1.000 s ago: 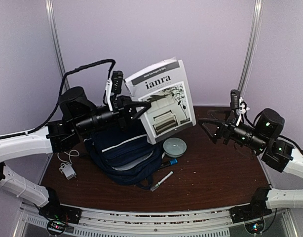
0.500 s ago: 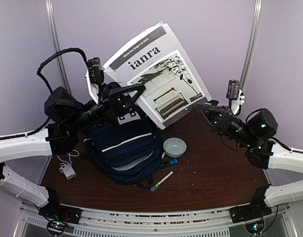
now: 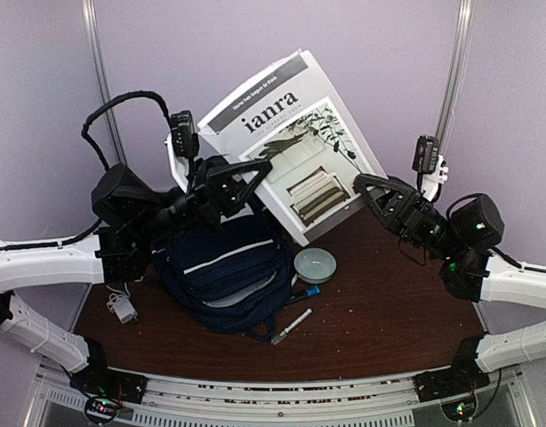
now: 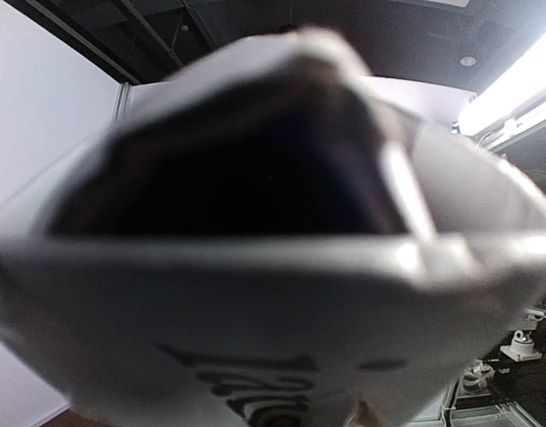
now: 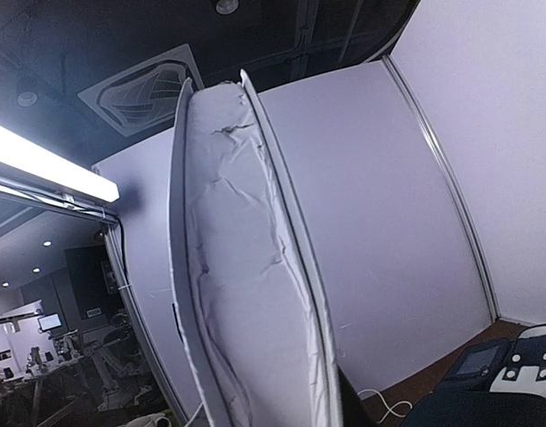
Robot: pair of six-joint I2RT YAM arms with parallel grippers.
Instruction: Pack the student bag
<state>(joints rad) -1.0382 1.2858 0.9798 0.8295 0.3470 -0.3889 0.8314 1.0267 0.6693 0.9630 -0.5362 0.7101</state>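
Note:
The student bag (image 3: 224, 267), navy with a white stripe, lies on the table left of centre; its edge shows low in the right wrist view (image 5: 486, 411). A white magazine (image 3: 295, 142) titled "ianra" hangs tilted in the air above the bag. My left gripper (image 3: 255, 176) is shut on its lower left edge. In the left wrist view the blurred magazine cover (image 4: 273, 338) fills the frame and hides the fingers. My right gripper (image 3: 360, 185) is closed on the lower right corner, and the magazine's page edge (image 5: 246, 267) runs straight down into its jaws.
A pale bowl (image 3: 315, 263) stands just right of the bag. A blue-capped pen (image 3: 306, 292) and a silver marker (image 3: 293, 326) lie in front of it. A white charger with its cord (image 3: 124, 308) rests at the table's left edge.
The left arm lifted the magazine high and tilted it. The right gripper came in from the right and its jaws narrowed onto the lower right corner.

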